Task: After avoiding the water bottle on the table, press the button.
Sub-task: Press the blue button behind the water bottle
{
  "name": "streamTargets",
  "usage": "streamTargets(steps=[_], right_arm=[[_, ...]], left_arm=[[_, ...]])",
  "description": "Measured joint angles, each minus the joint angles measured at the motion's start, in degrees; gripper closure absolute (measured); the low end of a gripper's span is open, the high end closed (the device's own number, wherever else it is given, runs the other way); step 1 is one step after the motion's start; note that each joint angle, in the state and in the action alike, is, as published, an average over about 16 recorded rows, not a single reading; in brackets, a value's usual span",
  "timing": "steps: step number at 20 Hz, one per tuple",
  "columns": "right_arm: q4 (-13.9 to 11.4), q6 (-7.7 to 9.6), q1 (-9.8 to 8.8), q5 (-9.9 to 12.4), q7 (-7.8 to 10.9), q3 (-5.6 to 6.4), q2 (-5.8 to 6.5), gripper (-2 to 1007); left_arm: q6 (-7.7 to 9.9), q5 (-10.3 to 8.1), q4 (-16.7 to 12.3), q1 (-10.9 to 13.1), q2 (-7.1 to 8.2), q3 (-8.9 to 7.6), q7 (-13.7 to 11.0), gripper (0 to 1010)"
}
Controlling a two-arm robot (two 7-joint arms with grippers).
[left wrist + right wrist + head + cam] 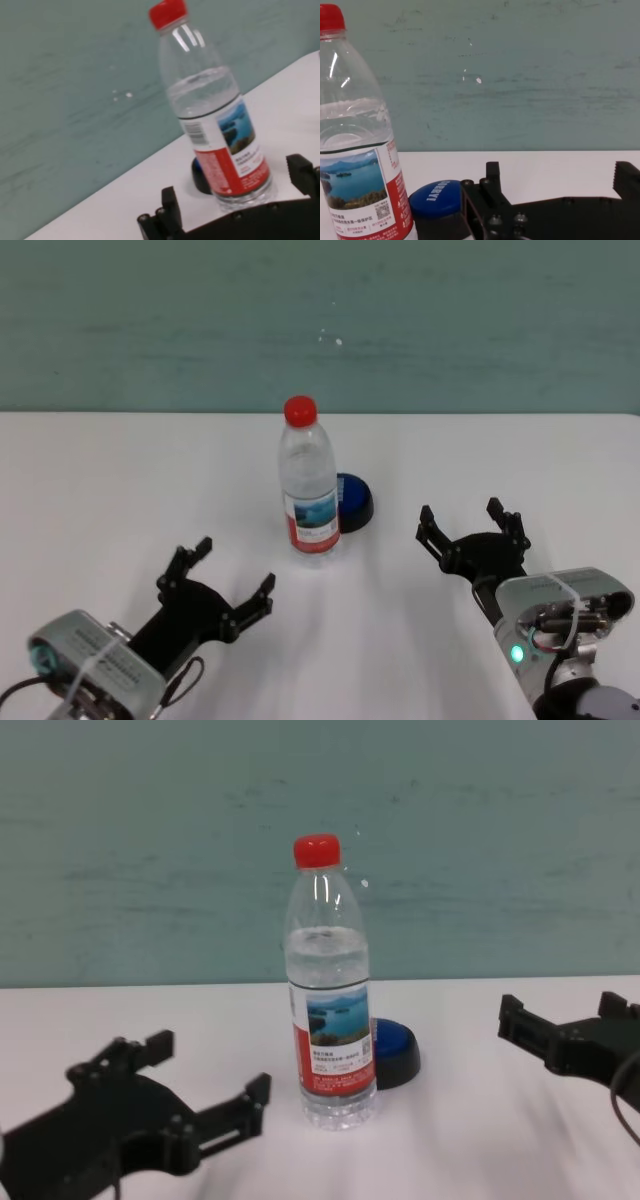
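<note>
The water bottle [309,483] stands upright in the middle of the white table [120,480], clear with a red cap and a red-and-white label. Right behind it, partly hidden, sits the blue button [353,502] on its black base; it also shows in the chest view [395,1048] and the right wrist view [437,199]. My left gripper [222,576] is open, low at the front left, pointing toward the bottle [215,110]. On the right my right gripper [468,519] is open too, a short way from the button, holding nothing.
A teal wall [320,320] closes off the far side of the table. Bare white tabletop lies to the left and right of the bottle and between the two grippers.
</note>
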Motion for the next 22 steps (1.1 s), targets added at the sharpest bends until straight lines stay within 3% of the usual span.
streamTargets(steps=[9, 22], right_arm=[[0.0, 0.00, 0.00, 0.0, 0.00, 0.00, 0.00, 2], [0.0, 0.00, 0.00, 0.0, 0.00, 0.00, 0.00, 2]], left_arm=[[-3.08, -0.17, 4.3, -3.4, -0.16, 1.06, -1.4, 10], [-5.65, -4.35, 9.0, -7.8, -1.88, 0.85, -3.0, 10]])
